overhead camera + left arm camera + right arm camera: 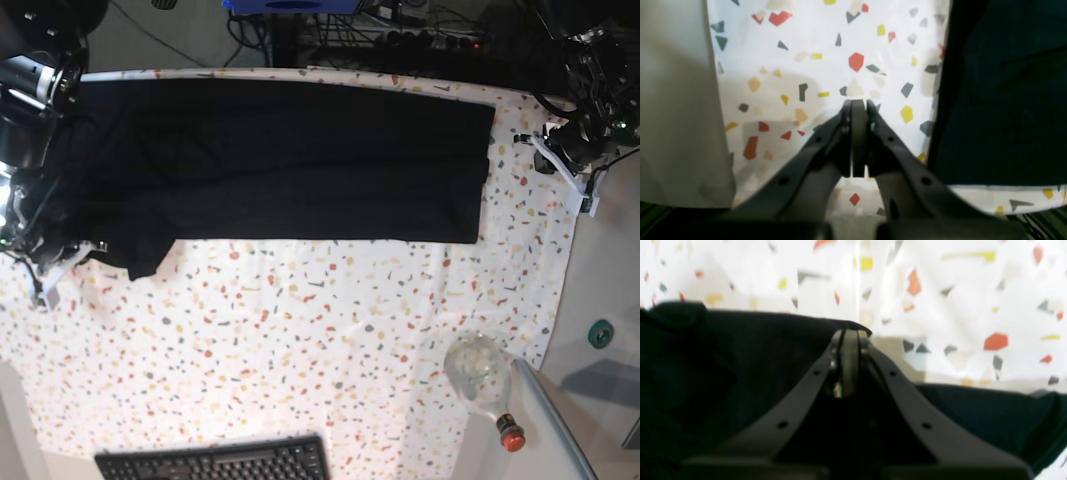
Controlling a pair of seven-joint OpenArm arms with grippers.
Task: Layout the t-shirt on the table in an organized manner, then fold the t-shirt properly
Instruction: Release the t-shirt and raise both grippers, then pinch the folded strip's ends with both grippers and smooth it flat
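The black t-shirt (290,160) lies spread in a long band across the far part of the speckled table (300,340), with one sleeve (142,258) sticking out toward the near left. My right gripper (58,268) is at the shirt's left end. In the right wrist view it (848,335) is shut at a corner of the black cloth (723,366), which rises to its tips. My left gripper (562,160) is off the shirt's right edge. In the left wrist view it (858,103) is shut and empty over the table (826,40), with the shirt (1007,100) to its right.
A black keyboard (212,462) lies at the near edge. A clear glass bottle with a red cap (484,380) lies at the near right corner. A plain grey surface (600,270) borders the right side, with a small green object (600,333). Cables run behind the far edge.
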